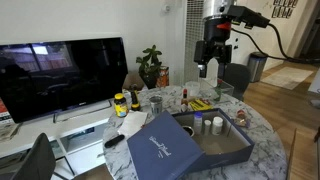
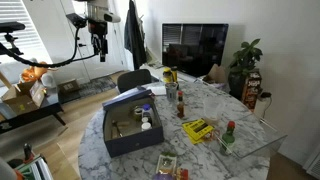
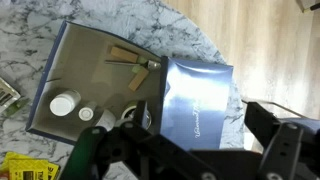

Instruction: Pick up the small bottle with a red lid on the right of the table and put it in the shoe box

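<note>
While hand [image 1: 206,70] hovers, bottles [image 3: 62,104] inside shoe box [image 3: 95,82]

In an exterior view the gripper [image 1: 204,72] hangs high above the far side of the table [image 1: 268,140], fingers pointing down. The open shoe box [image 1: 228,152] sits on the near part of the tabletop, its lid [image 1: 160,148] propped against its side. Two white-capped bottles [image 1: 206,125] stand inside. Beyond the box stand a slim red-topped bottle [image 1: 185,97] and a yellow packet [image 1: 200,104]. A TV [image 1: 60,75] stands behind.
</note>
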Robot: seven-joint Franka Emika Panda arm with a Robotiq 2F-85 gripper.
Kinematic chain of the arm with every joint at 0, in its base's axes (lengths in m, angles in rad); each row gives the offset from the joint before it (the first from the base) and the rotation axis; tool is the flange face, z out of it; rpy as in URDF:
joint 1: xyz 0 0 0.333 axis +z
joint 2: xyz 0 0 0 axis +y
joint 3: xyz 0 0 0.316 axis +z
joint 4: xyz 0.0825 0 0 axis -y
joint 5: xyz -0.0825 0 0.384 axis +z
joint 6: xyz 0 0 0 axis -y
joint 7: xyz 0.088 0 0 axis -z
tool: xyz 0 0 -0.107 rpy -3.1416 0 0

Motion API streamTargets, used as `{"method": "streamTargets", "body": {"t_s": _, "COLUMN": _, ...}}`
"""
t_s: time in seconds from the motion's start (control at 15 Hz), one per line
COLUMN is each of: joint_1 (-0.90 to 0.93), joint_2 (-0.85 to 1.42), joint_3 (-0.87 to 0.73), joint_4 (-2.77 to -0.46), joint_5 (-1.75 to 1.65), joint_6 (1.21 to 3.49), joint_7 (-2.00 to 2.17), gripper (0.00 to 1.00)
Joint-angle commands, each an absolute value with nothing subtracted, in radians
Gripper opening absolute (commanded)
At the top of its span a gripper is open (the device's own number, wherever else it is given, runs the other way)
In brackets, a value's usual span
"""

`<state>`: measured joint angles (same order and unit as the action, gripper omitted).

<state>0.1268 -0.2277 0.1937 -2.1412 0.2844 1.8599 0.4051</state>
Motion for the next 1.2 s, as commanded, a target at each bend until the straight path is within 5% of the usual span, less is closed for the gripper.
{"method": "streamTargets", "body": {"t_s": 0.0, "joint_1": 0.129, "joint_2": -0.227, "joint_3": 0.191, "joint_4": -2.139, "joint_5": 0.283, "joint_6": 1.858, "joint_7": 0.406, "gripper": 1.0}}
{"method": "streamTargets", "body": {"t_s": 1.13, "joint_1": -0.241, "joint_2": -0.376, "joint_3": -0.077, "joint_4": -2.493, "joint_5": 0.057, "joint_6": 2.14, "joint_7": 0.575, "gripper": 1.0}}
